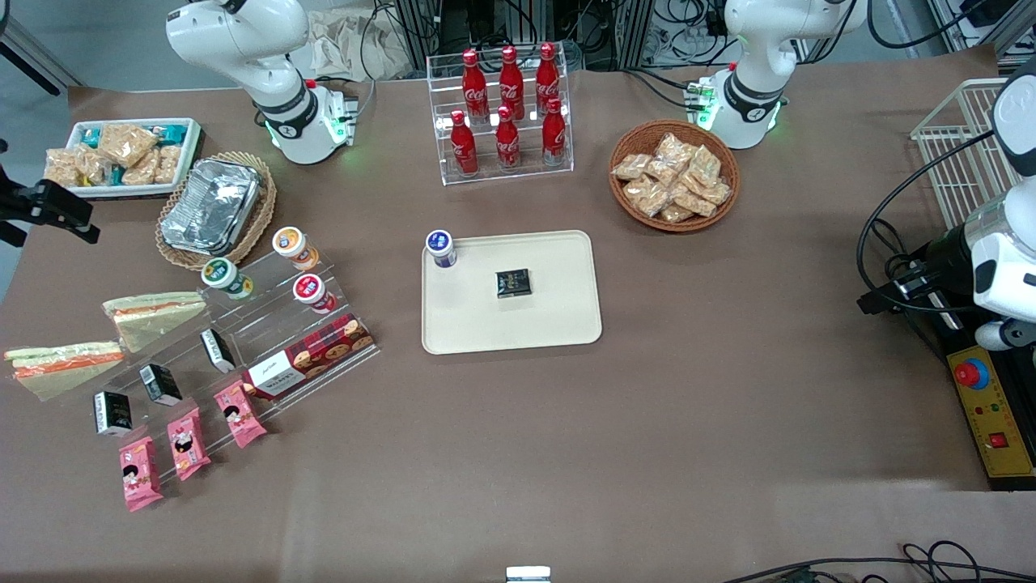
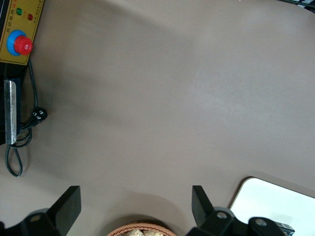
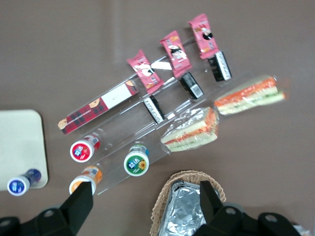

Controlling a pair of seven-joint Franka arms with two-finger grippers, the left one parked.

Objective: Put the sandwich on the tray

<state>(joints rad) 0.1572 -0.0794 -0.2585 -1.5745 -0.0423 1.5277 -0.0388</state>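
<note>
The sandwich (image 1: 66, 364) (image 3: 251, 93), a clear-wrapped wedge with a bold orange stripe, lies on the brown table at the working arm's end. It is nearer the front camera than a similar, paler wedge (image 1: 154, 314) (image 3: 191, 129). The cream tray (image 1: 550, 317) (image 3: 19, 142) lies mid-table and carries a blue-lidded cup (image 1: 441, 247) and a small black pack (image 1: 512, 282). My gripper (image 3: 144, 189) hangs open and empty high above the foil container (image 3: 184, 211) and the cup rack, well apart from the sandwich. It shows at the left edge of the front view.
A clear stepped rack (image 1: 243, 324) beside the sandwiches holds cups, black packs, pink packs and a cookie box (image 1: 312, 355). The foil container sits in a wicker basket (image 1: 214, 209). A cola bottle rack (image 1: 506, 113), a snack basket (image 1: 674, 175) and a white snack tray (image 1: 121, 154) stand farther back.
</note>
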